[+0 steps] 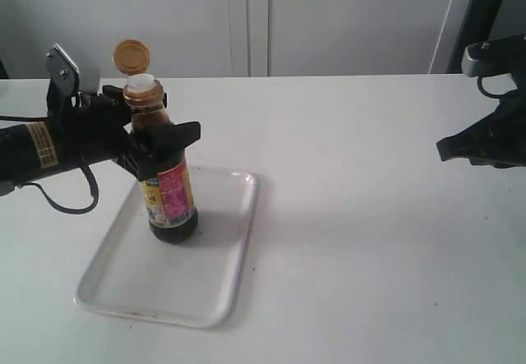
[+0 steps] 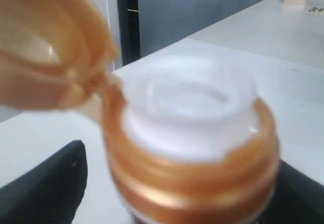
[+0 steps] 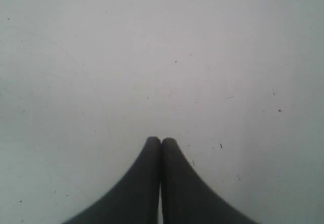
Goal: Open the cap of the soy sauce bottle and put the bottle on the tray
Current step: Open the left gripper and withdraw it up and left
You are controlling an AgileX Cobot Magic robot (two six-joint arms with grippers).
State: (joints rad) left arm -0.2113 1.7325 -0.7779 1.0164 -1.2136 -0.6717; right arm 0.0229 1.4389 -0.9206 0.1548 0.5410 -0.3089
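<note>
White surface (image 1: 370, 216) before pale wall panels: your left pincer (image 1: 168, 122) reaches in level, its jaws spread on either side of the shoulder of the soy sauce bottle (image 1: 171, 204). In the wrist view the dark fingers (image 2: 45, 183) flank the neck with the contact hidden, so you cannot tell whether they press the bottle or stand clear of it. Between them the bottle stands upright on the tray (image 1: 234, 286), toward its far end. The cap (image 1: 131, 55) is flipped back on its hinge and the white spout (image 2: 187, 102) is bare. Judge the bottle stiff, smooth-walled and fairly weighty, since it looks well filled with dark liquid. Tall over a narrow base, it would tip easily, and with the spout open a tilt means a spill. The best hold looks to be the shoulder or the labelled body, taken squarely across, never the thin hinged lid. Both parts of the task appear done. Well apart, on the surface's other side, your right pincer (image 3: 161, 143) hangs closed, fingertips together, gripping nothing.
</note>
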